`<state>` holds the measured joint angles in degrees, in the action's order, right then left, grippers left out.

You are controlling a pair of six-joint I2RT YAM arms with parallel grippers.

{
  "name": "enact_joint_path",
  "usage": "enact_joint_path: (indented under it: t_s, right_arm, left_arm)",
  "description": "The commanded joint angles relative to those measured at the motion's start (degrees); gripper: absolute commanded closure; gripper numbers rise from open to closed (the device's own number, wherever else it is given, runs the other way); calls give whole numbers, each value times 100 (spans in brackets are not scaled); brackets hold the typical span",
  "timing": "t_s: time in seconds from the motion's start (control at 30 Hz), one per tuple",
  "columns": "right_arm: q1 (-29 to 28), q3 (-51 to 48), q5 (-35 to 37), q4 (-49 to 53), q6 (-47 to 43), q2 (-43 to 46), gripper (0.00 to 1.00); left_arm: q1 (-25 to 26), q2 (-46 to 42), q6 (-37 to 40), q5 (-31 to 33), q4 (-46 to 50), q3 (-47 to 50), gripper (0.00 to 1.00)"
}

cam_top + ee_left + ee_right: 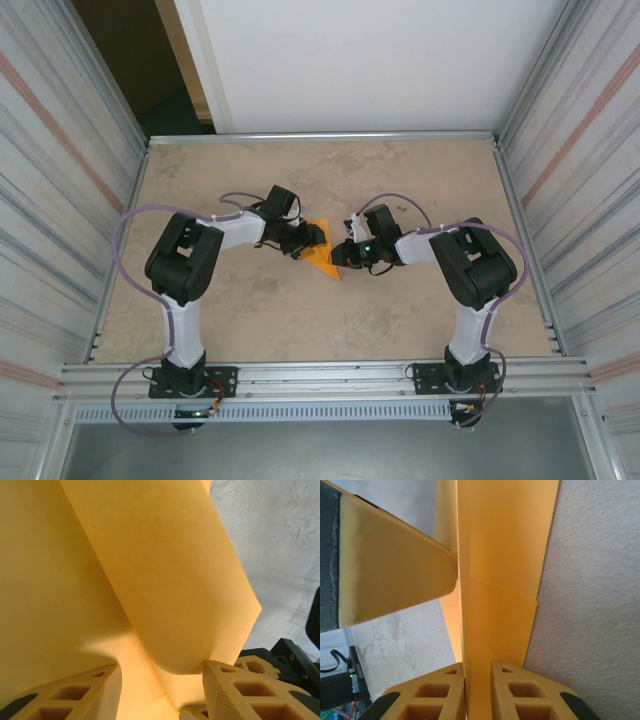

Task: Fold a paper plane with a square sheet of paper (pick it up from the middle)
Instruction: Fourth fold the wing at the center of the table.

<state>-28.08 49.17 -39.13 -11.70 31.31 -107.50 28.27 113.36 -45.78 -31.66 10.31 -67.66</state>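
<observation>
At far left, a ribbed metal wall (60,150) with a faint reddish stripe; beside it, a lilac cable (128,225) looping off the left arm. Then the left gripper (303,240), low over the beige table (300,320), jaws standing apart with a rounded bend of the orange paper (325,262) loose in the gap, touching the right-hand finger (235,690). At mid-table, between both grippers, the paper itself: plain bright orange, unmarked, part folded, seen from above as a small pointed wedge, with sharp straight creases and layered flaps up close. Next, the right gripper (345,252), jaws narrow on a standing fold of the paper, by the left-hand finger, with a gap to the right-hand one. At far right, a matching ribbed wall (590,150).
</observation>
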Motion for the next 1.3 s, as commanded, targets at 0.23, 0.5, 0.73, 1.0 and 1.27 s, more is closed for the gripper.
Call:
enact_joint_path:
  t_s: [0.23,0.5,0.73,1.0,1.27]
  right_arm:
    - [-13,-242,-121,481,26,417,80]
    - [-137,-249,59,748,-159,471,79]
    - [-181,-209,55,775,-213,298,86]
    - [-147,-207,70,802,-204,220,89]
    - [22,-364,327,720,46,999,74]
  left_arm:
    - [77,449,201,697,1082,34,53]
    - [135,604,237,852,1370,-80,52]
    - [186,635,298,1017,1572,-138,52]
    - [206,819,290,1064,1634,-134,52]
    - [248,915,453,1235,1906,-277,52]
